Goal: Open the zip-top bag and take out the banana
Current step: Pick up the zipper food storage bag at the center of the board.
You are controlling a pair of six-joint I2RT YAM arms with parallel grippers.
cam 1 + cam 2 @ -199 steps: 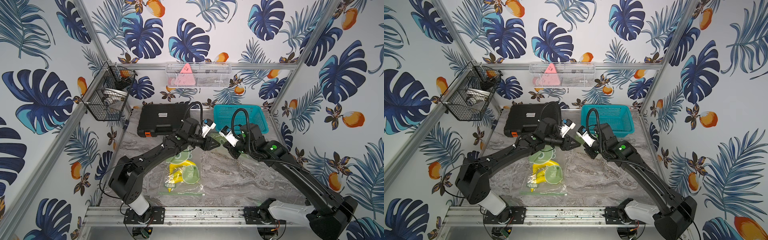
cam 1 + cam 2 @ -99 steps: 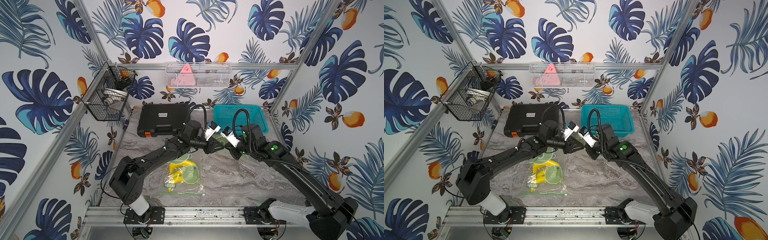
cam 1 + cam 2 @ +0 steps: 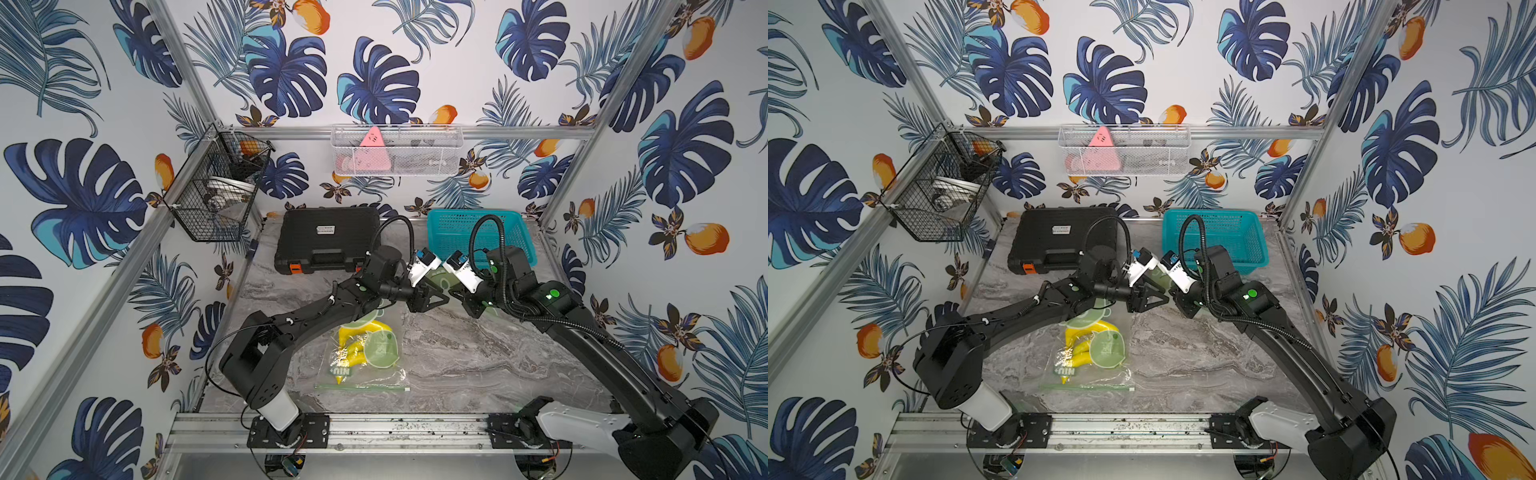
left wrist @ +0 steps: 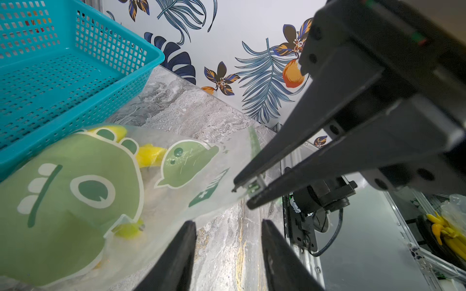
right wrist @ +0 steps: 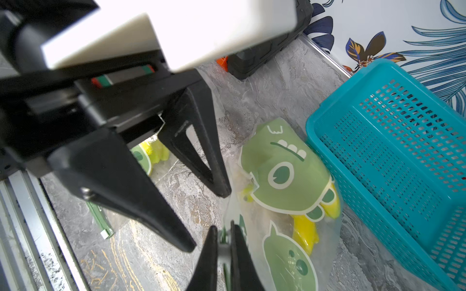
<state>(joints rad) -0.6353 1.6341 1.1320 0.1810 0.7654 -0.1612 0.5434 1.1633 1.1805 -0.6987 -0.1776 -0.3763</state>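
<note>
Green zip strip pinched on my right, left gripper released

Clear plastic with green dinosaur prints fills both wrist views. The zip-top bag lies on the grey marbled surface, one edge against the outer wall of the teal basket. My right gripper is clenched on the bag's green zip strip at one corner. That corner is raised off the surface while the rest of the bag slopes down toward the basket.

My left gripper is released. Its two fingers stand apart, with only bare surface and the bag's lower edge between them. One left fingertip sits just beside the bag's edge, and I cannot tell whether it touches.

The banana is inside the bag, yellow showing through the plastic beside the prints. Whether the seal has parted I cannot tell.

In both top views my grippers stand tip to tip in front of the basket, the black case beside it at the back. A second zip-top bag holding yellow fruit lies flat nearer the front rail, well apart from both grippers.
</note>
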